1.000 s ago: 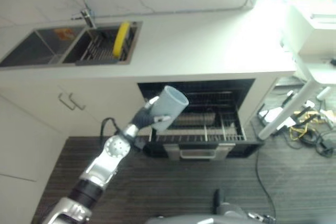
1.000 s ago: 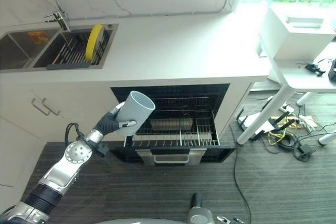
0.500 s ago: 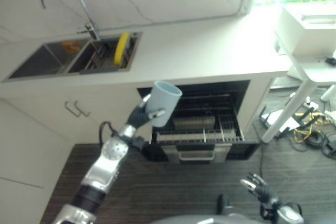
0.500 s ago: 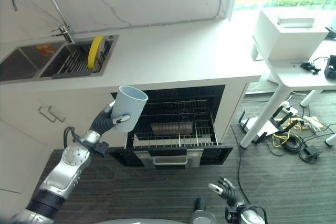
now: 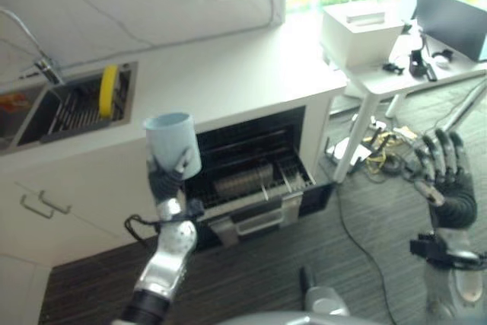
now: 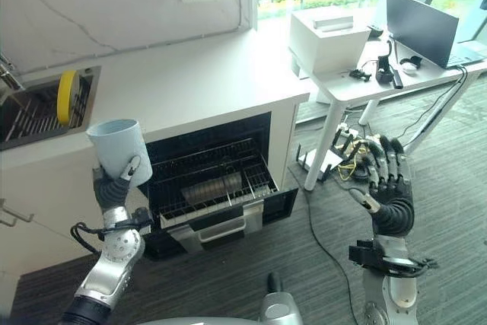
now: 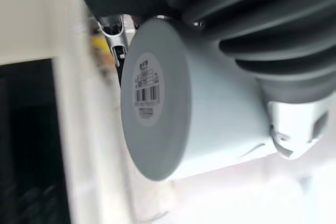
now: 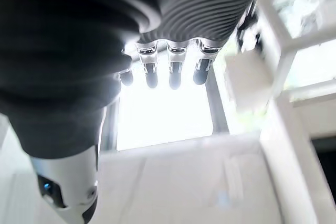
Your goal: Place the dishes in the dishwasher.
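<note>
My left hand (image 5: 164, 182) is shut on a pale blue cup (image 5: 173, 144), held upright with its mouth up, in front of the counter and left of the dishwasher opening. In the left wrist view the cup's base (image 7: 155, 98) with a label faces the camera, and the hand's cover (image 7: 252, 19) lies along the cup's side. The dishwasher (image 5: 255, 154) stands open with its wire rack (image 6: 209, 184) pulled out and a grey item lying in it. My right hand (image 6: 386, 188) is raised at the right over the floor, fingers (image 8: 174, 72) straight and spread, holding nothing.
A yellow plate (image 5: 108, 90) stands in the sink's rack (image 5: 72, 110) at the left. The white counter (image 6: 175, 74) runs above the dishwasher. At the right, a white desk (image 6: 358, 74) carries a white box (image 6: 329, 30) and a laptop (image 6: 422, 24), with cables (image 6: 346, 146) on the floor beneath.
The camera has swung to the right. My left hand has lifted the cup and turned it upright. My right hand has risen well up into view with spread fingers.
</note>
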### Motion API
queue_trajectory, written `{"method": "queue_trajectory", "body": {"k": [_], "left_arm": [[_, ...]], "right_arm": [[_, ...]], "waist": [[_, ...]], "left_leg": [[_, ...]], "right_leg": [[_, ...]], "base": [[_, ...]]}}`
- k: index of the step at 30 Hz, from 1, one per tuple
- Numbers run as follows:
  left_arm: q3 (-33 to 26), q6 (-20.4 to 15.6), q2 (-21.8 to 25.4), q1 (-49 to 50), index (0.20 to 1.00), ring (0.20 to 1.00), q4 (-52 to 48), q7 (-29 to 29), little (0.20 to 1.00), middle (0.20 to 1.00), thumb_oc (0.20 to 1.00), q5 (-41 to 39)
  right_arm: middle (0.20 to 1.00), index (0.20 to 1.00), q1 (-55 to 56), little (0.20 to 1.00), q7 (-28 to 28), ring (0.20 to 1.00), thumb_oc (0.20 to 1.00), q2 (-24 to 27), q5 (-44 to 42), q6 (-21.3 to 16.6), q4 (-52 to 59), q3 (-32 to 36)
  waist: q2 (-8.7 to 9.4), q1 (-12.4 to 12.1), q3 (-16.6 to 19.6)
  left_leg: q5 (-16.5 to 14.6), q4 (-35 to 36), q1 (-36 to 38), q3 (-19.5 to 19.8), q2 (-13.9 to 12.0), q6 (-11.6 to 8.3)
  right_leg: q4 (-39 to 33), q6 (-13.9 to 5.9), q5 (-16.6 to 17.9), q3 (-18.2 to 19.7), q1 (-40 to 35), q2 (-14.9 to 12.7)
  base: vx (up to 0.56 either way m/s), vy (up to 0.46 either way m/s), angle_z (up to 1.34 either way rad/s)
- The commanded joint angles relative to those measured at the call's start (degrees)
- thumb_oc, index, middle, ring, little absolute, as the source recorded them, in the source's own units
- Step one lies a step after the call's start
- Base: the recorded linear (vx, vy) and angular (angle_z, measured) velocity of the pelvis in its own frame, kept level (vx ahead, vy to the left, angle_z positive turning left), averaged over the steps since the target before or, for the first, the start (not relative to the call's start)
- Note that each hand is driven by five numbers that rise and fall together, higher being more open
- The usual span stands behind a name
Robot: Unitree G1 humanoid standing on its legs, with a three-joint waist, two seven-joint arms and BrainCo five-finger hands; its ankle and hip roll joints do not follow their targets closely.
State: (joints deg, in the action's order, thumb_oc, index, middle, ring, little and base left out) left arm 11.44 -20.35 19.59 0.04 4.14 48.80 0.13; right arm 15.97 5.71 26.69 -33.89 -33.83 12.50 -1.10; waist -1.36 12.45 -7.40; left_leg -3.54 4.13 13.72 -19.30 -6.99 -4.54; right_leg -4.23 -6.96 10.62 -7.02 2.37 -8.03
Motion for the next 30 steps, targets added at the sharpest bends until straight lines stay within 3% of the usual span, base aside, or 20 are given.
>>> {"method": "queue_trajectory", "body": {"k": [1,3,4,5,10,20,30], "left_arm": [[1.03,-5.05,3.73,-4.45,0.200,0.200,-2.62,4.64,0.200,0.200,0.200,11.02],[2.81,-4.90,3.65,-5.88,0.200,0.200,-2.40,5.19,0.200,0.200,0.200,13.99],[4.80,-2.47,3.63,-7.14,0.200,0.200,-2.74,4.84,0.200,0.200,0.200,17.07],[5.86,-3.06,3.78,-7.31,0.200,0.200,-2.65,6.81,0.200,0.200,0.200,22.13],[10.93,-2.29,5.49,-10.39,0.200,0.200,-1.38,12.32,0.200,0.200,0.200,36.11],[14.69,-0.64,6.45,-11.48,0.200,0.200,0.98,13.01,0.200,0.200,0.200,41.75],[17.01,1.40,6.40,-12.06,0.200,0.200,0.24,11.21,0.200,0.200,0.200,40.63]], "right_arm": [[1.000,1.000,-5.95,1.000,4.03,1.000,1.000,0.14,-5.97,5.20,2.11,-4.18],[1.000,1.000,-8.85,1.000,3.99,1.000,1.000,-0.40,-4.76,6.45,2.06,-7.05],[1.000,1.000,-12.18,1.000,5.19,1.000,1.000,-1.06,-7.22,12.86,3.04,-10.79],[1.000,1.000,-14.06,1.000,5.97,1.000,1.000,-1.27,-10.24,16.44,2.87,-12.80],[1.000,1.000,-20.81,1.000,4.15,1.000,1.000,-2.44,-11.85,19.58,0.86,-18.87],[1.000,1.000,-28.60,1.000,0.09,1.000,1.000,-5.10,-11.98,25.11,-1.02,-23.11],[1.000,1.000,-33.36,1.000,-2.86,1.000,1.000,-7.03,-10.62,27.65,-1.30,-25.68]], "waist": [[2.03,-2.03,1.85],[2.19,-2.83,2.10],[2.24,-3.99,2.37],[2.44,-4.87,2.58],[2.90,-7.65,3.27],[2.74,-10.40,3.58],[2.54,-12.09,3.20]], "left_leg": [[-2.36,-5.83,-6.20,2.84,1.08,1.73],[-2.10,-5.49,-6.19,3.33,0.98,1.40],[-1.71,-4.73,-5.95,3.96,0.81,0.98],[-1.43,-4.13,-5.78,4.40,0.74,0.79],[-0.70,-2.62,-5.35,5.59,0.33,-0.02],[0.34,-1.23,-5.22,7.54,-0.02,-0.36],[1.01,-0.49,-5.31,8.65,-0.38,-0.51]], "right_leg": [[6.51,-2.60,-15.35,-2.89,-7.34,-1.11],[6.15,-2.61,-15.13,-3.56,-7.65,-1.19],[5.53,-2.62,-14.87,-4.39,-8.14,-1.30],[4.89,-2.62,-14.66,-5.05,-8.64,-1.37],[3.77,-2.81,-14.17,-7.37,-9.90,-1.94],[3.45,-2.47,-14.34,-8.67,-10.88,-1.72],[3.62,-2.28,-14.65,-9.75,-11.36,-1.79]], "base": [[-0.01,-0.059,0.06],[-0.01,-0.057,0.22],[-0.02,-0.069,0.43],[-0.02,-0.067,0.48],[-0.02,-0.063,0.25],[-0.01,-0.020,0.17],[0.01,-0.011,0.14]]}}
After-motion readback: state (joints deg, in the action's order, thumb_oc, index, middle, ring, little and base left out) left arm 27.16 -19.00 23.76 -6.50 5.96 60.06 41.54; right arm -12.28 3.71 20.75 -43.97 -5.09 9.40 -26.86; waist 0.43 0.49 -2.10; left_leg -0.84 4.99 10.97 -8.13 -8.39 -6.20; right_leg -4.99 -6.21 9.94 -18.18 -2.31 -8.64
